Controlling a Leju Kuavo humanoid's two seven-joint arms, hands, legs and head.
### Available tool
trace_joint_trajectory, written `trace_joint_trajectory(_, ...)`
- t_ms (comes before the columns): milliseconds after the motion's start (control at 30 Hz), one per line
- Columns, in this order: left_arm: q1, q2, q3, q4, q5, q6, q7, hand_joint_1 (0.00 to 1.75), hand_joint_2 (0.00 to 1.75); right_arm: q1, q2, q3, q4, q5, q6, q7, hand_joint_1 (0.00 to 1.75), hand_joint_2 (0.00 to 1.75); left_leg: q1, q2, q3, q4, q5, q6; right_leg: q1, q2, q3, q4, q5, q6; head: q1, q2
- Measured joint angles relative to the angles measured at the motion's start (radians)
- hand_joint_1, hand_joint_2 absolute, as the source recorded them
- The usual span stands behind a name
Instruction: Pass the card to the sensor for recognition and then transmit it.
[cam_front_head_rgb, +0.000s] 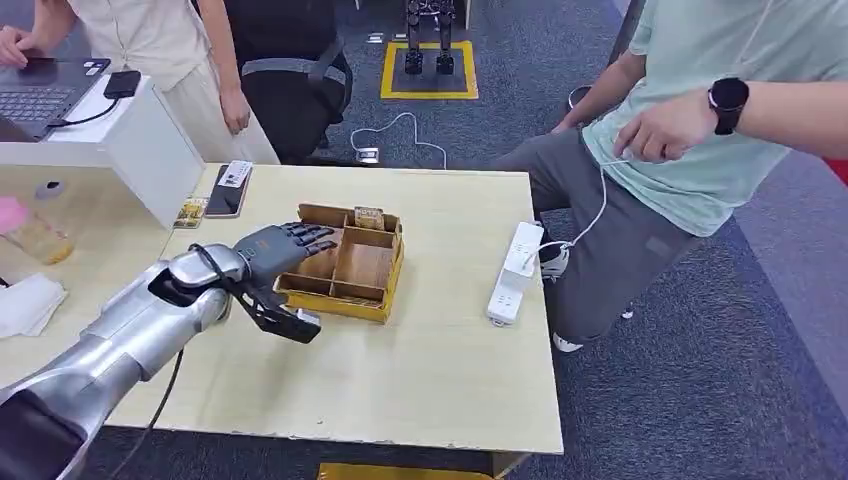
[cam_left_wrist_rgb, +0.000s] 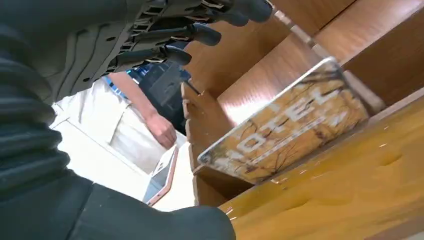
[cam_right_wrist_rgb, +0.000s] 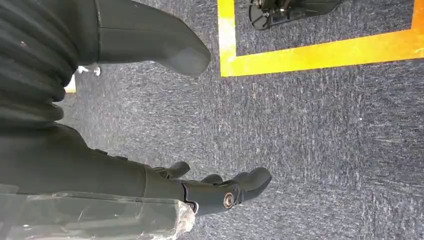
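Left hand (cam_front_head_rgb: 283, 246) centre-left of frame, fingers spread over wooden divided box (cam_front_head_rgb: 362, 264), holding nothing, motel card (cam_left_wrist_rgb: 287, 130) leaning inside box, right hand (cam_right_wrist_rgb: 165, 120) loosely open over carpet, empty.

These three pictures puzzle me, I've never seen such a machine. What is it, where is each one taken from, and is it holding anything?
It is a humanoid robot with silver arms. The head view looks down at a table. Its left hand reaches over a wooden compartment box, holding nothing. The left wrist view, taken just behind that hand, shows a card printed "MOTEL" leaning tilted in the box. The right wrist view shows the right hand hanging open over carpet. A white power strip and a phone lie on the table; people stand nearby.
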Motion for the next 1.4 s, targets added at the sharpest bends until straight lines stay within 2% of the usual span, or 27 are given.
trace_joint_trajectory(367, 0.002, -0.003, -0.008, 0.019, 0.001, 0.015, 0.015, 0.00, 1.75, 0.000, 0.000, 0.000, 0.000, 0.000, 0.010, -0.004, 0.00, 1.75, 0.000, 0.000, 0.000, 0.000, 0.000, 0.000, 0.000, 0.000, 0.000, 0.000, 0.000, 0.000, 0.000, 0.000)
trace_joint_trajectory(633, 0.011, -0.004, -0.009, 0.036, -0.008, 0.056, 0.043, 0.00, 1.75, 0.000, 0.000, 0.000, 0.000, 0.002, 0.009, -0.003, 0.00, 1.75, 0.000, 0.000, 0.000, 0.000, 0.000, 0.000, 0.000, 0.000, 0.000, 0.000, 0.000, 0.000, 0.000, 0.000)
trace_joint_trajectory(1400, 0.017, -0.003, -0.009, 0.040, -0.017, 0.061, 0.050, 0.00, 1.75, 0.000, 0.000, 0.000, 0.000, 0.002, 0.010, -0.006, 0.00, 1.75, 0.000, 0.000, 0.000, 0.000, 0.000, 0.000, 0.000, 0.000, 0.000, 0.000, 0.000, 0.000, 0.000, 0.000)
